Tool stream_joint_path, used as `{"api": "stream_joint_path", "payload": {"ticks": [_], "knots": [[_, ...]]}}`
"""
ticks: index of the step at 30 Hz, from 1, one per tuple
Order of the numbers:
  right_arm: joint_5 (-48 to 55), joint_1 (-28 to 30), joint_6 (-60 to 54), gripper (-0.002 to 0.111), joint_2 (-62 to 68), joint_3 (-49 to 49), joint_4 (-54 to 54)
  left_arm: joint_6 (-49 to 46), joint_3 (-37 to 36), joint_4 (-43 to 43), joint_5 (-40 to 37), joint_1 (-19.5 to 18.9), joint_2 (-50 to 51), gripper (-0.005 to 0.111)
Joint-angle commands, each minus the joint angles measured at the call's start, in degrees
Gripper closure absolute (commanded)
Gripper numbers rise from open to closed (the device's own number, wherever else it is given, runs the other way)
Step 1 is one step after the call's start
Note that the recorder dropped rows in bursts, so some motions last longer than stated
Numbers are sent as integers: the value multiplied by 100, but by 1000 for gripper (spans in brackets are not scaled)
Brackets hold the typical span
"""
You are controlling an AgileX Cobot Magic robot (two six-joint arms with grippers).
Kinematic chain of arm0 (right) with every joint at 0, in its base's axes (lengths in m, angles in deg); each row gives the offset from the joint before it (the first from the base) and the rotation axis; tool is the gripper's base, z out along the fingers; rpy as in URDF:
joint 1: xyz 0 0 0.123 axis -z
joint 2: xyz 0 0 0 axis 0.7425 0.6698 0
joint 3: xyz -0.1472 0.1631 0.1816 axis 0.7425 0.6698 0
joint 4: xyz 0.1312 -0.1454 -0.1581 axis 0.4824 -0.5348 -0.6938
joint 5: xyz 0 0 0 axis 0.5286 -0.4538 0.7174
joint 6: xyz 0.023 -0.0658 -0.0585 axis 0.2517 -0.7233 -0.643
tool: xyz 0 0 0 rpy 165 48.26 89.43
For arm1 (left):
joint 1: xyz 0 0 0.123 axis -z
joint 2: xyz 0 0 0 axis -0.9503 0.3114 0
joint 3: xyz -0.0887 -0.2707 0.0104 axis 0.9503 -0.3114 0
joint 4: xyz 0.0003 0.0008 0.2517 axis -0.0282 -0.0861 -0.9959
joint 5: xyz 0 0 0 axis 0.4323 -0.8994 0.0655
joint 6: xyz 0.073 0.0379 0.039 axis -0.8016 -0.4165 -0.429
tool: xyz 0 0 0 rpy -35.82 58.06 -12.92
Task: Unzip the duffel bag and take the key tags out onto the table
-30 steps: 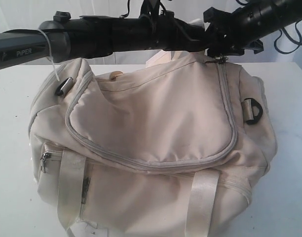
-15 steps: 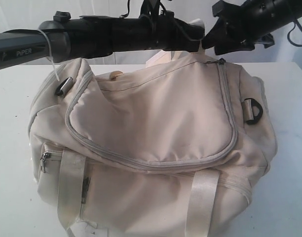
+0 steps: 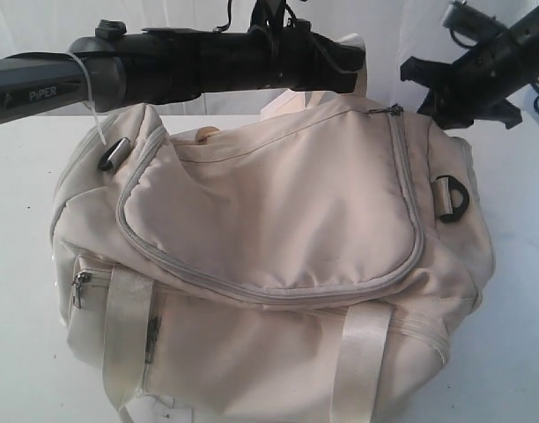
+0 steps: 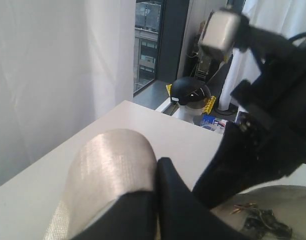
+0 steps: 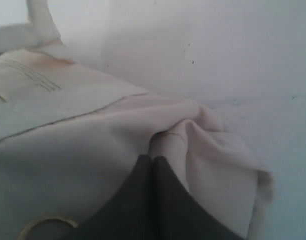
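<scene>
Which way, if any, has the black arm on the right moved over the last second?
Yes. The right tool swung rightward, away from the zipper pull on the duffel bag, which it hovered over earlier.

The duffel bag [image 3: 278,220] is plain cream-white, its zipper trim [image 3: 410,256] pale grey, its webbing handles [image 3: 362,361] a glossier ivory. Near the black right hand [image 5: 152,165] sits a black D-ring [image 3: 452,198]. The counter [image 3: 23,176] is plain white. Back from the black left hand [image 4: 158,180], the arm [image 3: 40,92] turns grey with white lettering.
</scene>
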Motion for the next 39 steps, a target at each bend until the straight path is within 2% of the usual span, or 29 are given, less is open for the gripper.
{"api": "stream_joint_path", "payload": {"ticks": [1,7,24,26,28,29,30,33,34,36,39], "knots": [[469,17,-52,108,170,-8,637,52,94,405,-361,-5,-317,107],[1067,17,-900,108,91,-19,2186,50,94,364,-361,-5,-317,107],[1361,20,-1333,108,-619,-20,2136,177,94,124,-343,-5,-317,107],[1328,130,-1478,108,-786,-32,1724,177,94,123,-354,-5,-317,107],[287,166,-611,108,-883,-32,35,177,94,123,-354,-5,-317,107],[190,166,-142,108,-805,-32,-714,177,94,123,-354,-5,-317,107],[429,166,-111,108,-676,-32,-949,177,94,123,-354,-5,-317,107],[1056,166,-443,108,-305,-10,-396,177,94,123,-342,-5,-317,107],[1262,155,-812,108,-146,-10,259,177,94,123,-342,-5,-317,107],[1361,155,-1185,108,-30,-10,1021,177,94,123,-342,-5,-317,107],[1361,155,-1280,108,-20,-10,1371,177,94,123,-342,-5,-317,107]]}}
